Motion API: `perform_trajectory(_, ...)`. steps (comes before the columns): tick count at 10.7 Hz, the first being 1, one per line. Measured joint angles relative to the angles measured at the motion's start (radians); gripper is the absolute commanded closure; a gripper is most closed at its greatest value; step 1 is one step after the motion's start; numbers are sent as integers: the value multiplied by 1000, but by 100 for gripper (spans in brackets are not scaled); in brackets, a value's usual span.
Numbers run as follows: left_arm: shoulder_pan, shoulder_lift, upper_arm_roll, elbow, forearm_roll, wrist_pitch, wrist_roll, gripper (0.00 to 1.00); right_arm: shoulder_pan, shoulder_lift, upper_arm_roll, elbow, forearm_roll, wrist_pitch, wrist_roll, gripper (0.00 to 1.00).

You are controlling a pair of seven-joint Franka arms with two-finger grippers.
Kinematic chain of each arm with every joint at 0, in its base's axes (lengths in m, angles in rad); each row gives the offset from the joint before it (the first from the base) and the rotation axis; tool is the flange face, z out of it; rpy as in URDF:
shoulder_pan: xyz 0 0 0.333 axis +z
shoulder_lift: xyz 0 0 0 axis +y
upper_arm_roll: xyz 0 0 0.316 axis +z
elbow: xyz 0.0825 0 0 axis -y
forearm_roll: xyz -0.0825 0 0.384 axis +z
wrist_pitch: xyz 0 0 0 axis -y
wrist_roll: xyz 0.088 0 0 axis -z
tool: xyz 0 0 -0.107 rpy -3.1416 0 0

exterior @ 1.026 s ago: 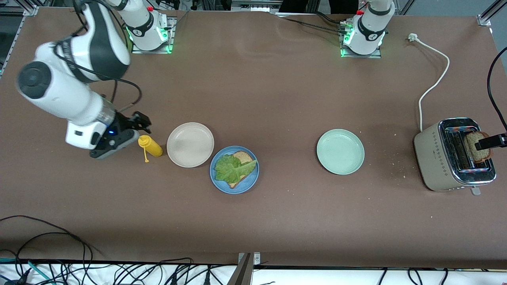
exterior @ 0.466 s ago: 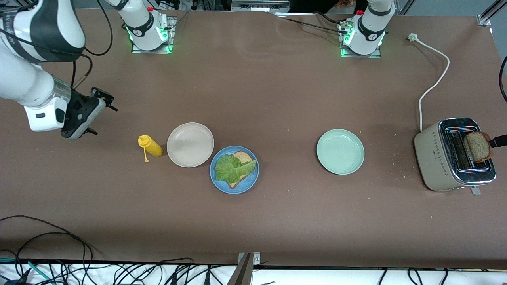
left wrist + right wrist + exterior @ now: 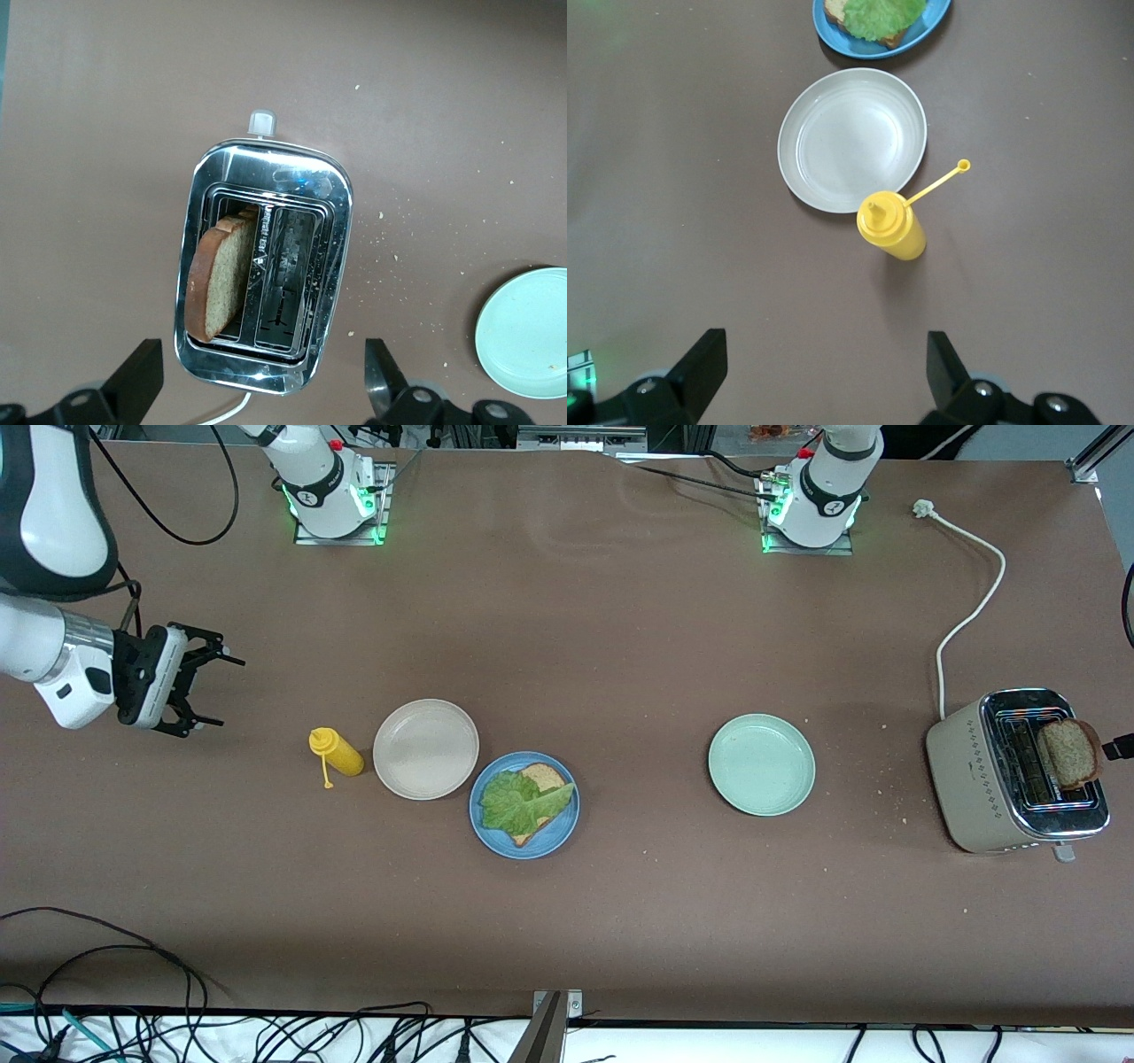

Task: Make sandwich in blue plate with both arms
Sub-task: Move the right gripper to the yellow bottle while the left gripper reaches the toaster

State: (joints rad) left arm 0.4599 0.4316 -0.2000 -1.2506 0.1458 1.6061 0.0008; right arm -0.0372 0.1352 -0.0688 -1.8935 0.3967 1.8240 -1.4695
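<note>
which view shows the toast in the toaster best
The left wrist view: it looks straight down on the toast, leaning in one slot of the toaster. The front view shows it small at the table's edge. The right wrist view misses it.

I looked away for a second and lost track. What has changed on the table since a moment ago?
The right claw pulled away from the mustard bottle toward the right arm's end of the table, open and empty. The left claw, also open, drew back from the bread slice, which stays in the toaster. The blue plate with bread and lettuce, the beige plate and the green plate stayed put.
</note>
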Motion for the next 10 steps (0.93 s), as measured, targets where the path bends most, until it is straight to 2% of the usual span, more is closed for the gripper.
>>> perform_trajectory(6, 5, 14, 0, -5, 0, 5, 0, 0, -132, 259, -2, -8, 259, 4, -475, 0)
perform_trajectory(10, 14, 35, 0, -10, 1, 5, 0, 0, -166, 393, -2, -7, 396, 4, -709, 0)
